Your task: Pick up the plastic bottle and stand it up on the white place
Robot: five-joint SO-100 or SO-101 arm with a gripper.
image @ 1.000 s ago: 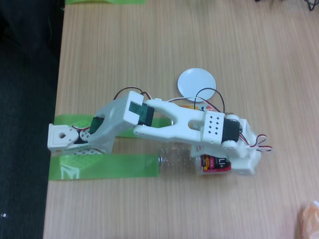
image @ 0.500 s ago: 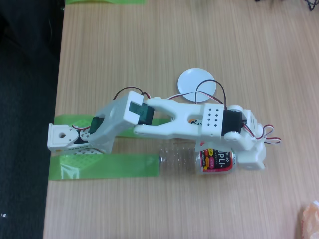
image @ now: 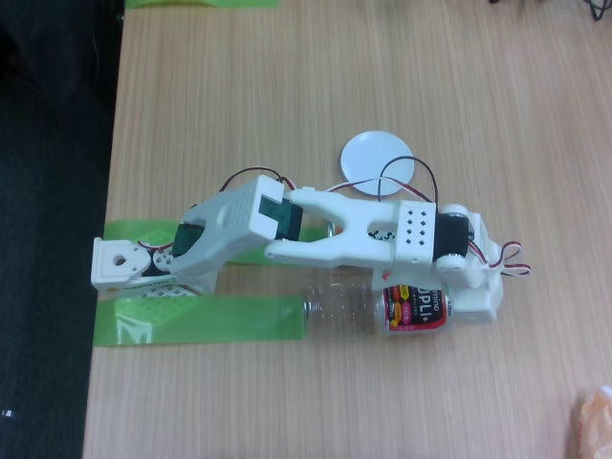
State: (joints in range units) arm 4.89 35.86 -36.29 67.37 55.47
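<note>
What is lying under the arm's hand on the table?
The plastic bottle lies on its side there, with the clear body and red label showing. The hand covers its right end, so the grip cannot be seen.

1. Bright, even light falls from above across the wooden table (image: 287, 86); its grain reads clearly.
2. Shadows are faint and soft, a thin one under the arm (image: 335, 234).
3. The white plate (image: 368, 153) looks slightly washed out.
4. Fine detail is soft overall; the bottle label (image: 413, 311) is barely legible.
</note>
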